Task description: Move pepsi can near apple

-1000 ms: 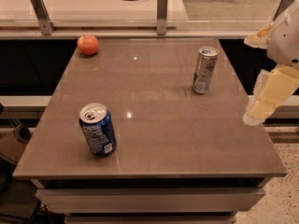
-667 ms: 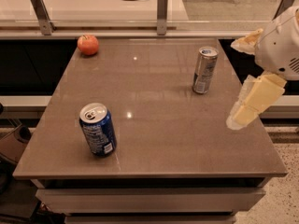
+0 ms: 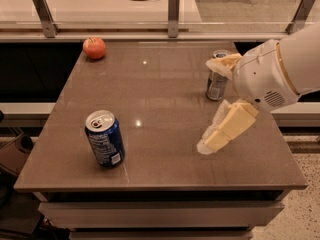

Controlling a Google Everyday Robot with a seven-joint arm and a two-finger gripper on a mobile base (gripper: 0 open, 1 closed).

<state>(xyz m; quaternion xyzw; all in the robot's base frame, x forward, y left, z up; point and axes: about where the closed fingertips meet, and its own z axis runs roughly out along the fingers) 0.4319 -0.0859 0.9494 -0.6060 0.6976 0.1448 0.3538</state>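
The blue pepsi can [image 3: 104, 138] stands upright on the front left of the brown table [image 3: 160, 89]. The red-orange apple [image 3: 94, 48] sits at the table's far left corner, well apart from the can. My gripper [image 3: 206, 105] hangs over the right half of the table, open and empty, with its cream fingers [image 3: 227, 128] spread wide. It is to the right of the pepsi can, with bare table between them.
A taller, slimmer silver-grey can [image 3: 217, 85] stands at the back right, partly hidden behind my upper finger. A low ledge with metal posts [image 3: 173, 11] runs along the table's far edge. The floor drops away at the front and right edges.
My arm has swung left from beyond the table's right edge to over its right half, in front of the silver can. The cans and the apple have not moved.
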